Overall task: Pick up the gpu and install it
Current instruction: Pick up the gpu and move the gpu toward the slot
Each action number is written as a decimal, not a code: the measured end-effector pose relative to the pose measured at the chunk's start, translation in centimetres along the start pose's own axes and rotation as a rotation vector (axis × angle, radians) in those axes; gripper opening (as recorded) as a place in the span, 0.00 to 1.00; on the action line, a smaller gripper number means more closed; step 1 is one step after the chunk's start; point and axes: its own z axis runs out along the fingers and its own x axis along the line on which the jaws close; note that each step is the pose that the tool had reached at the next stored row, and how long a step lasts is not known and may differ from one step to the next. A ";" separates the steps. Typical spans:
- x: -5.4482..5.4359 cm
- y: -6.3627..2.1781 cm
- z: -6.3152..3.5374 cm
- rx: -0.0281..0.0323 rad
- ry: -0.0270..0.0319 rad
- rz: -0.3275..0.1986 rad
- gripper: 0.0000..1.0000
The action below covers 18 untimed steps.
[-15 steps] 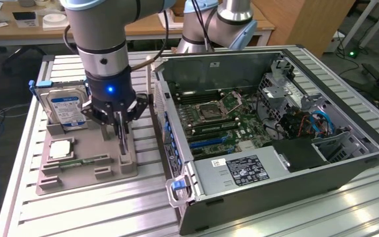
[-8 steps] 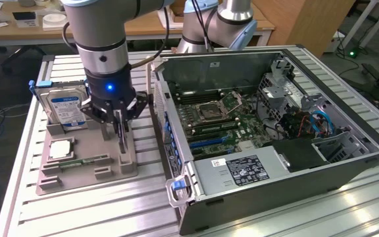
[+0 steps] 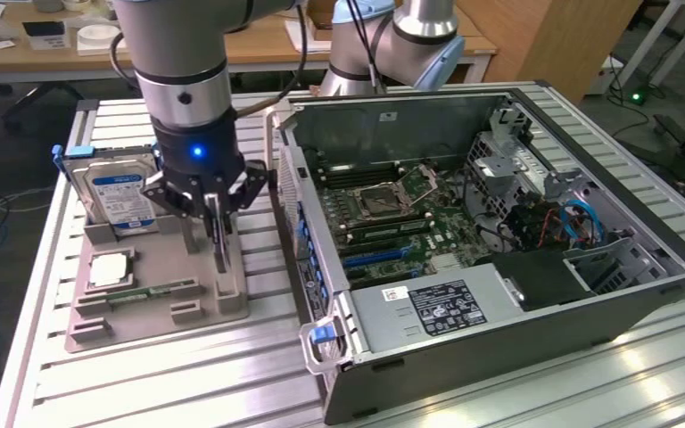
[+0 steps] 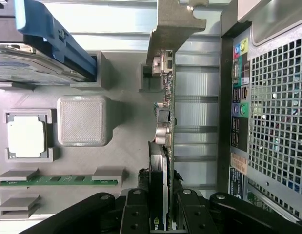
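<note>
The gpu (image 3: 217, 239) is a thin dark card standing on edge at the side of the grey holder (image 3: 200, 308) nearest the computer case (image 3: 485, 330). My gripper (image 3: 214, 212) reaches down from above and is shut on the card's upper edge. In the wrist view the gpu (image 4: 165, 112) runs edge-on away from my gripper (image 4: 163, 214), with its grey metal bracket (image 4: 175, 24) at the far end. The black fingers (image 4: 136, 214) press on both faces of the card. Whether the card's lower edge still sits in the holder (image 4: 126, 161) I cannot tell.
On the holder stand a silver hard drive (image 3: 122, 196) with a blue label, a processor chip (image 3: 111, 267) and a green memory stick (image 3: 140, 292). The open case shows its motherboard (image 3: 391, 223). A second robot arm (image 3: 402, 45) stands behind the case.
</note>
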 end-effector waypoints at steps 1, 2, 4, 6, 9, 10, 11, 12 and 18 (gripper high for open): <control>0.0 -0.01 -0.06 -0.0008 0.0000 0.000 0.27; 0.0 -0.01 -0.14 -0.0015 0.0001 0.000 0.27; 0.0 -0.02 -0.57 -0.0058 0.0002 0.000 0.27; 0.0 -0.05 -0.68 -0.0079 0.0001 0.000 0.27; 0.0 -0.06 -0.82 -0.0094 0.0001 0.000 0.27; 0.0 -0.08 -0.96 -0.0120 0.0002 0.000 0.27; 0.0 -0.08 -1.03 -0.0130 0.0003 0.000 0.27; 0.0 -0.08 -1.11 -0.0140 0.0003 0.000 0.27; 0.0 -0.11 -1.68 -0.0209 0.0004 0.001 0.27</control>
